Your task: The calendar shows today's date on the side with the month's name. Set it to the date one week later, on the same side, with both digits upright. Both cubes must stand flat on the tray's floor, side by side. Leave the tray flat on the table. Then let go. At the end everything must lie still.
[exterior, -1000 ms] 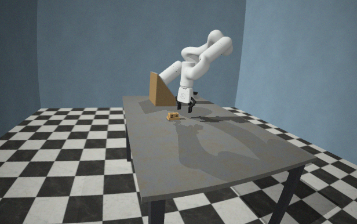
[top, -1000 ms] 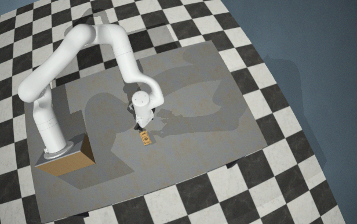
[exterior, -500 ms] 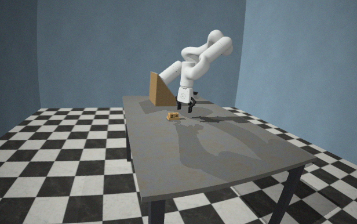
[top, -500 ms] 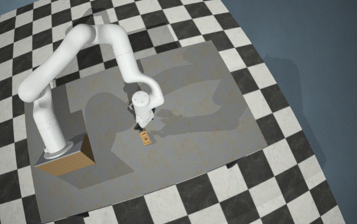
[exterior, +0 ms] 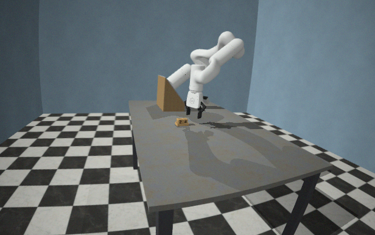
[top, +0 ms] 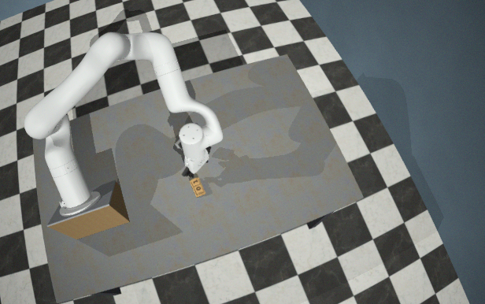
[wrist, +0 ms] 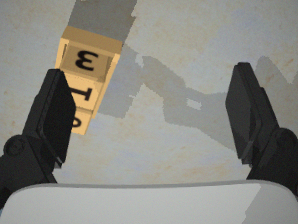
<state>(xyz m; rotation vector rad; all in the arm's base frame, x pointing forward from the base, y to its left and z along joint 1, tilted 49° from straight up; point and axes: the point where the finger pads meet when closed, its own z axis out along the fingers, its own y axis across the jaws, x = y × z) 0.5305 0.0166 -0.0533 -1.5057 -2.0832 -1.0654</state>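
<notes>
Top view: we see the white arm [top: 169, 75] reaching from its wooden pedestal [top: 118, 205] at the table's left edge toward the middle of the grey table [top: 275, 165]. The block calendar [top: 198, 187] sits just below the wrist, toward the near edge, two cubes side by side in a tan tray (top faces read 1 and 0). The gripper [top: 189, 172] is mostly hidden under the wrist here.

Exterior view: we see the gripper [exterior: 194, 113] hanging above the table, fingers spread wide, nothing between them. The calendar [exterior: 181, 122] stands flat on the table just beside it, apart from the fingers; the facing side reads 2 and 4 (month strip too small to read).

Wrist view: both black fingers stand wide apart with bare table between them. The calendar [wrist: 83, 83] lies at the upper left, partly behind the left-hand finger; cube tops show 1 and a partly hidden 0, a shaded side face shows 3.
</notes>
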